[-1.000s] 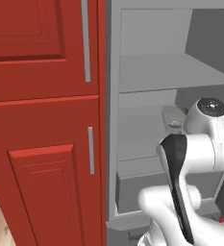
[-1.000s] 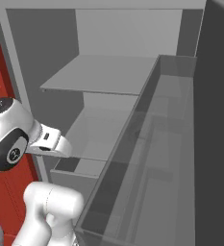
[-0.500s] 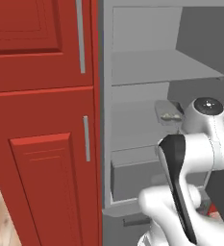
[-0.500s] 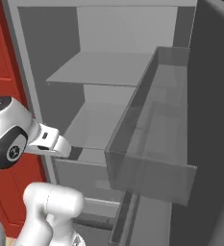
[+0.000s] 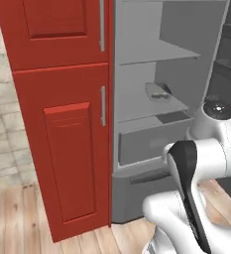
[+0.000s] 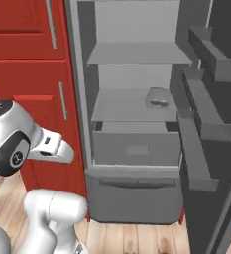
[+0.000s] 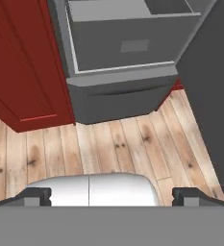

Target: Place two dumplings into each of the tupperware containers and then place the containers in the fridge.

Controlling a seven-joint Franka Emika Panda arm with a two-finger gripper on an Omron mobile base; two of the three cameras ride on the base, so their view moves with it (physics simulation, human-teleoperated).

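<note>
You see base backed off from fridge (image 6: 137, 163); one container (image 6: 159, 97) sits on shelf (image 6: 122, 106). End effector (image 7: 111, 194) released, empty; second container outstanding.

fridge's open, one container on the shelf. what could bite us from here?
1. Only one tupperware container sits on the fridge shelf; the second may be missed.
2. The open fridge door juts out beside the base; driving could clip it.
3. The gripper is open and empty, pointing at the floor.

kitchen: open fridge (image 6: 137, 99), red cabinets (image 5: 62, 124)
</note>
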